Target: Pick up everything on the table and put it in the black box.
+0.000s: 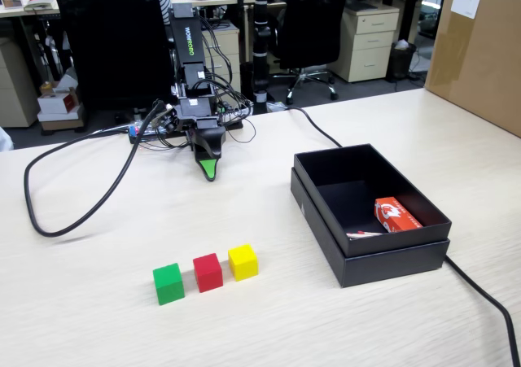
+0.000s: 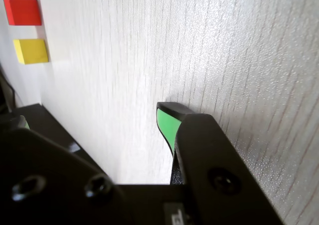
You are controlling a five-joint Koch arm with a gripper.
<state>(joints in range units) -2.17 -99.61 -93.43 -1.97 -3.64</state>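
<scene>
The table (image 1: 391,334) spreads pale and wide. The black box (image 1: 313,204) sits at right in the fixed view, its long axis running from near right toward far left. The gripper (image 1: 210,172) points down at the far side; its spread cannot be told. Green cube (image 1: 168,283), red cube (image 1: 207,272) and yellow cube (image 1: 243,262) form a near row, just apart, well left of the box

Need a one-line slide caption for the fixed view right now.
Arm parked; green cube, red cube, yellow cube await beside black box.
</scene>
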